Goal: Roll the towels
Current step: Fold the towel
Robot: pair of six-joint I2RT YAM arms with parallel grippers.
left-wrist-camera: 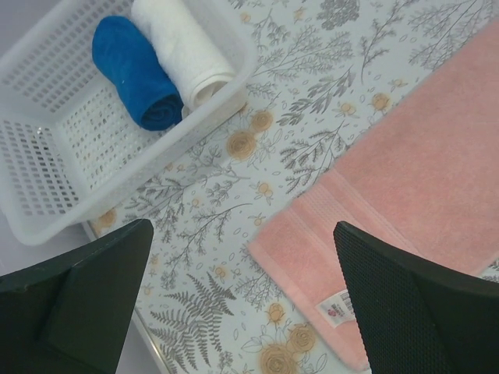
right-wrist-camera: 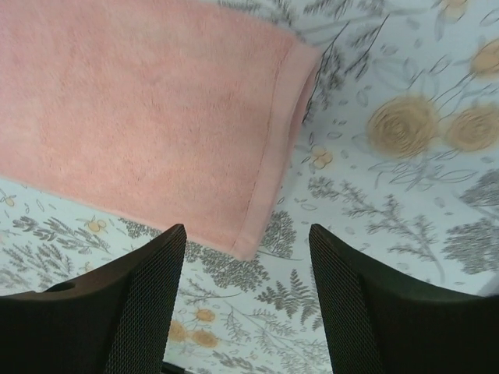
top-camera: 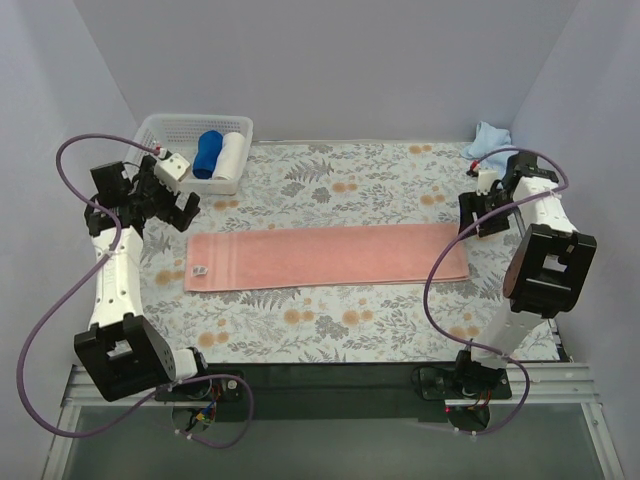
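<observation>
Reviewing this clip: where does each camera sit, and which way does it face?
Top external: above and behind the robot, looking down on the table; the left gripper and right gripper show.
Left wrist: on the left arm, looking down at the basket and the tagged end of the pink towel; its open fingers show.
Right wrist: on the right arm, looking down at the towel's other end; its open fingers show.
Shared: pink towel in all three; basket in top and left wrist.

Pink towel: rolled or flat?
Flat. The pink towel lies as one long strip on the floral tablecloth; both short ends lie flat in the wrist views, no roll started.
</observation>
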